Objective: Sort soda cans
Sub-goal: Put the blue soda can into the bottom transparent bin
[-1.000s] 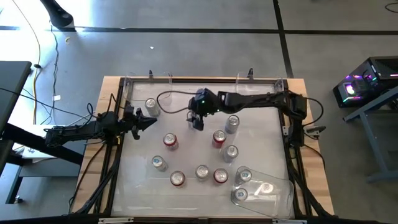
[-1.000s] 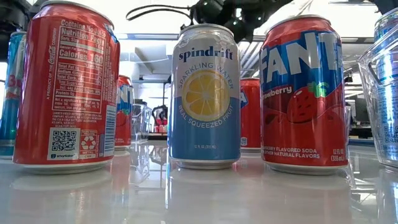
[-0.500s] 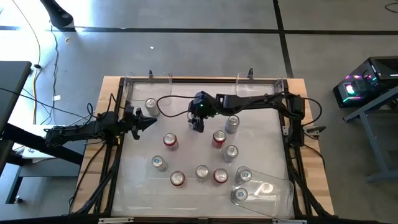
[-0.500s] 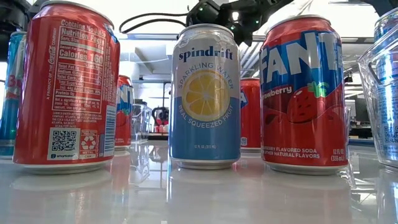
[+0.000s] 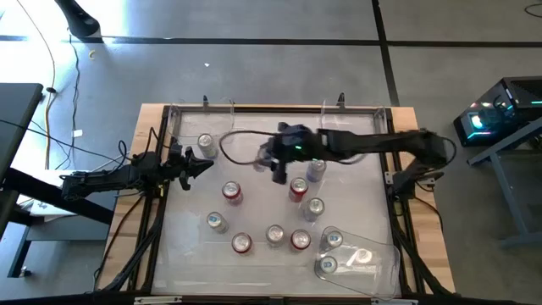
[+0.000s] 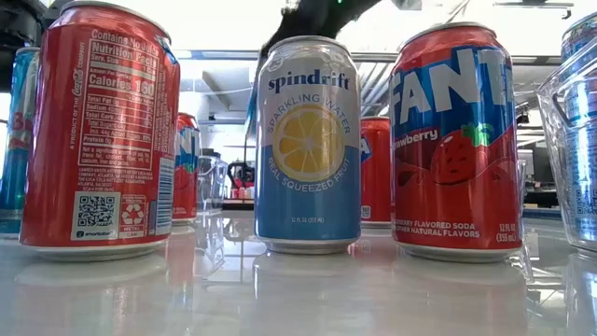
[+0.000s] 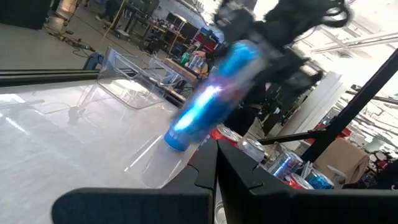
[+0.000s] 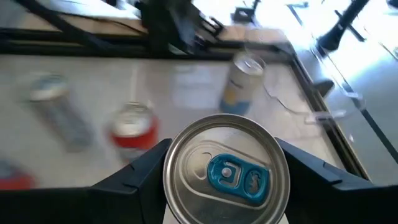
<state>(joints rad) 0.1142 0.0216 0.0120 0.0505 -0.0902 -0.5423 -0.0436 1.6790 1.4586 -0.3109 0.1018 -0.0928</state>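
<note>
Now lifted clear of the white tabletop [image 5: 186, 241] in the right gripper [image 5: 278, 165]: a blue cylindrical aluminium soda can [image 7: 208, 96] with a silver top and blue tab, hanging tilted in the air in the left wrist view, clamped between the two dark fingers [image 8: 130, 177] in the right wrist view; so a pick done, the carry to a bin the likely next step. Compared with a second ago: right arm swung toward the table's right side, elbow stretched out past the frame's edge, gripper shifted a little toward the red can [image 5: 297, 188] and silver-grey can [image 5: 316, 169] near the middle; other standing cans unmoved, including the pale blue lemon-print can [image 6: 308, 145] and red strawberry can [image 6: 454, 140] in the low view. Clear plastic bin [image 5: 360, 258] at the near right corner, two cans inside, unchanged. Left gripper [image 5: 196, 163] waiting at the table's left edge as before, fingers shut and empty.
</note>
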